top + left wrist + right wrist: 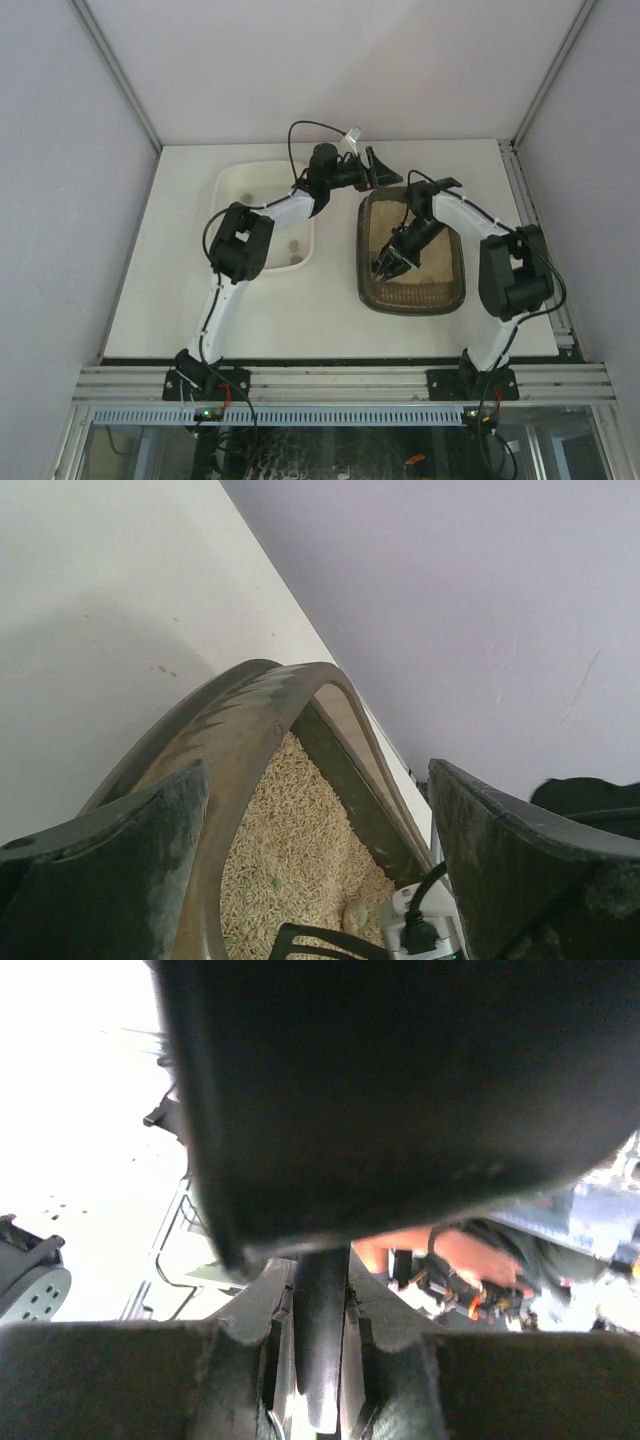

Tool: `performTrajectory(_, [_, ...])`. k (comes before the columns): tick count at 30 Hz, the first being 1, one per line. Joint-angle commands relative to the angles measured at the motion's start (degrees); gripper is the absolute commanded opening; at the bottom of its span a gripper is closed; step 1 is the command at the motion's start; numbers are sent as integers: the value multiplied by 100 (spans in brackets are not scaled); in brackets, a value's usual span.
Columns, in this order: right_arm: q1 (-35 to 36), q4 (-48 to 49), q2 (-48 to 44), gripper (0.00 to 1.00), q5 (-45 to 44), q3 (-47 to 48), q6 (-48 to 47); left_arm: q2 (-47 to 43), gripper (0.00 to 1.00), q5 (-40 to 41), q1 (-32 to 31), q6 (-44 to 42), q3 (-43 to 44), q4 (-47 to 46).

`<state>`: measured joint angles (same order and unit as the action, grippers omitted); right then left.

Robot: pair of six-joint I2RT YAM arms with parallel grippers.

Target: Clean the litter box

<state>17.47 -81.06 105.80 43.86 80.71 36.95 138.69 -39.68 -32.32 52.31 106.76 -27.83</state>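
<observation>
The white tub [232, 185] stands on the counter [300, 310], to the left of my left gripper [383, 170] and nearer my base. My left forearm crosses above its right-hand rim.

My left gripper is spread wide and has hold of nothing. It hangs at the far left corner of the litter box [412, 308]. Seen from my left wrist, that rounded brown corner rises between my two fingers [120, 870]. The rim runs close past the left finger, but I cannot tell whether it touches. The other finger stands clear, beyond the far rim of the box. Tan litter [295, 840] lies directly under the gap.

The litter box itself rests on the counter just right of the tub, with its long side running away from my bases.

My right gripper [390, 265] is inside the box's outline, low over the litter, towards the left wall and about halfway along it. It is closed tight on the thin black handle of a scoop [400, 1090]. The scoop's broad dark body fills most of my right wrist view, just beyond my fingertips. From here I cannot tell whether the scoop touches the litter.
</observation>
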Motion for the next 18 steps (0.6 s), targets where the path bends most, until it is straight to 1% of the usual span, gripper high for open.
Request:
performTrajectory(1, [72,2340,-1199,0,338,-1234,1007,-508,94,-281,-82,-135,-187,-65])
performTrajectory(2, [91,2815,-1376,0,425,-1609,1307,-516,94,-276,-83,-148,-198,-64])
performTrajectory(5, [172,4094,-1795,0,628,-2495,1777,-581,94,-277,-82,-221,-265,-66])
performTrajectory(11, [243,6340,-2291,0,638,-3600,2138,-881,94,-206,-58,-561,-596,12])
performTrajectory(12, [223,6840,-2309,0,690,-3839,2336,-929,94,-199,-49,-610,-656,38])
performTrajectory(13, [221,7554,-2293,0,795,-4060,2553,-990,94,-170,-27,-647,-718,53])
performTrajectory(14, [217,7982,-2271,0,844,-4232,2718,-1045,94,-149,-3,-682,-788,65])
performTrajectory(16, [245,8323,-2257,0,823,-4368,2700,-1158,94,-133,41,-772,-900,114])
performTrajectory(18, [252,8310,-2276,0,754,-4372,2344,-1240,94,-123,93,-892,-970,237])
